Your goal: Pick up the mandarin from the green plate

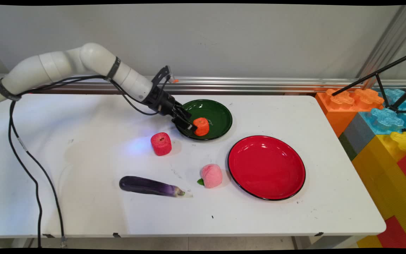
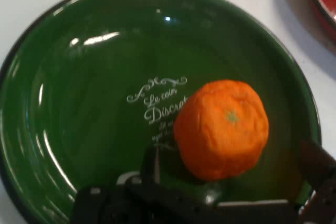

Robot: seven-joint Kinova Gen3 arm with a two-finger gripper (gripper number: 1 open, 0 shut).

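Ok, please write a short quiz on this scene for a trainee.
1. True or false: the orange lies in the green plate.
2. Which lies nearest the red plate? A) peach B) eggplant C) red block
3. Fill in: the fingers, one on each side of the orange, are ___.
Key: 1 true; 2 A; 3 open.
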